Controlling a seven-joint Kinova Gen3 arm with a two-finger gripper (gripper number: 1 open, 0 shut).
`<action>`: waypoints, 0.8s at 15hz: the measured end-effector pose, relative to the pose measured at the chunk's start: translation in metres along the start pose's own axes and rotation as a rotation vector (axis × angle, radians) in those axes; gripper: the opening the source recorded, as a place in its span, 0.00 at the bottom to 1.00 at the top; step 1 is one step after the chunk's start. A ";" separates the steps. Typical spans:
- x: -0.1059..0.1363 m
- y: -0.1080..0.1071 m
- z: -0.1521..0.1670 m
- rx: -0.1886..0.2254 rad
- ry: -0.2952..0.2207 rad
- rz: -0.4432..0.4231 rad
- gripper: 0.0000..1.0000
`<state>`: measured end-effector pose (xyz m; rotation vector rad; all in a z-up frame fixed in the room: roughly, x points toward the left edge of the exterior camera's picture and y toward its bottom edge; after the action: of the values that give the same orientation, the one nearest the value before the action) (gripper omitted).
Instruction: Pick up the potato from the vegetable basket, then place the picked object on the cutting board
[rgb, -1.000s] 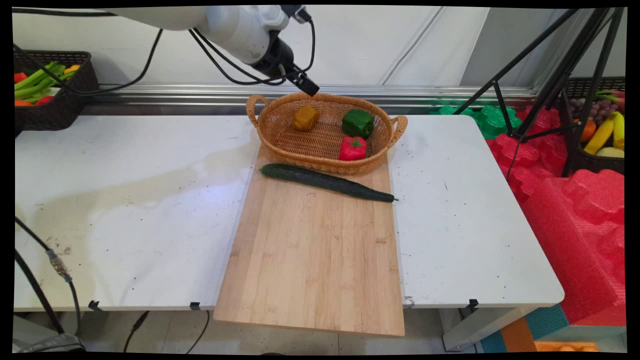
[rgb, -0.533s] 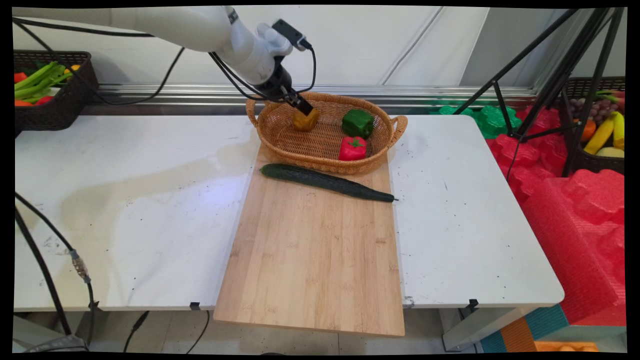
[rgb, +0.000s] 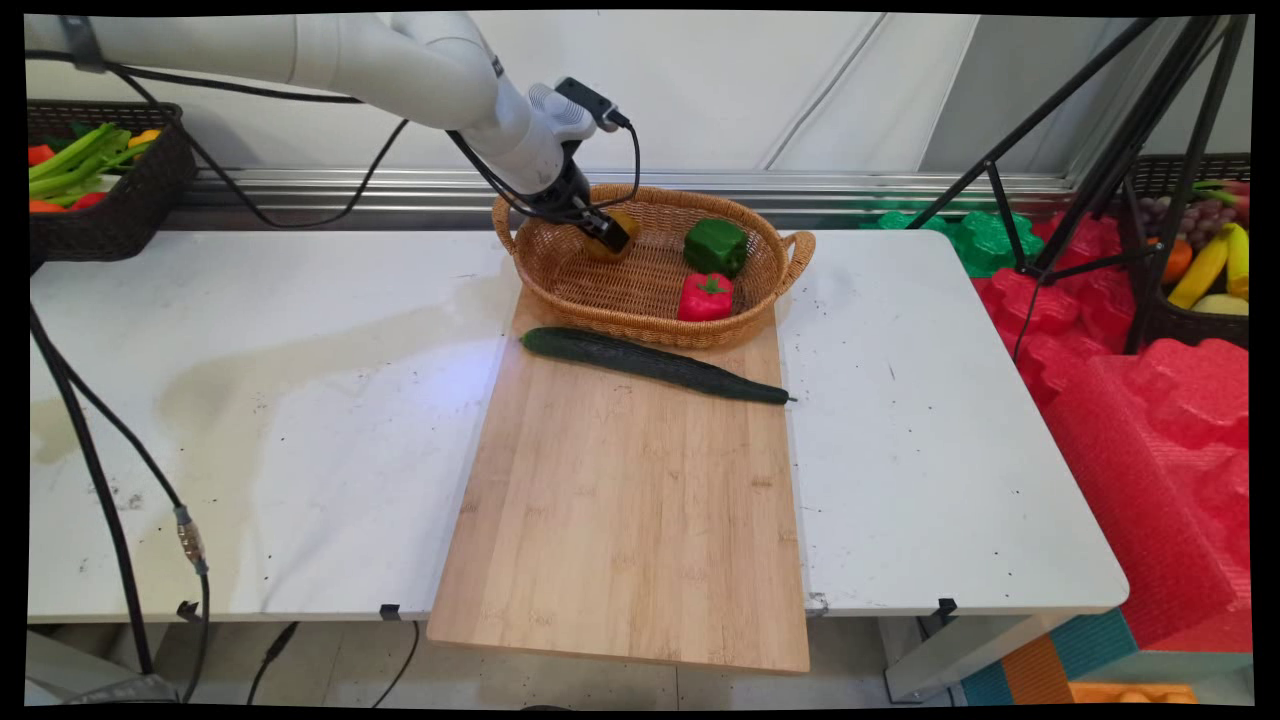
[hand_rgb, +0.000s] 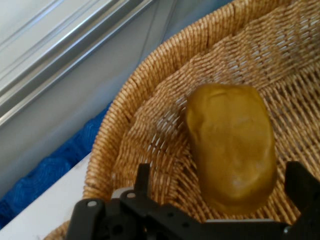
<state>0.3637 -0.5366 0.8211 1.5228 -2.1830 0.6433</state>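
Reaching into the one wicker basket (rgb: 560, 270), the gripper (hand_rgb: 220, 200) has its fingers spread open on either side of the single yellow pepper (hand_rgb: 231, 155) at the basket's far left; one green pepper (rgb: 716, 246) and one red pepper (rgb: 706, 297) sit toward the basket's right; one cucumber (rgb: 655, 365) lies on the cutting board (rgb: 630, 520) just in front of the basket.

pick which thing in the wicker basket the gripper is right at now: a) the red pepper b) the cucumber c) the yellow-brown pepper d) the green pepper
c: the open gripper has its fingers on either side of the yellow-brown pepper in the wicker basket, while the green pepper and red pepper sit apart to the right and the cucumber lies on the board outside it.
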 end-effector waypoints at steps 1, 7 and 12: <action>0.001 0.000 0.005 -0.003 -0.003 -0.006 1.00; 0.005 0.005 0.019 -0.027 0.005 -0.037 0.00; 0.003 0.007 0.009 -0.015 0.039 -0.049 0.00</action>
<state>0.3557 -0.5418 0.8140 1.5381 -2.1107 0.6341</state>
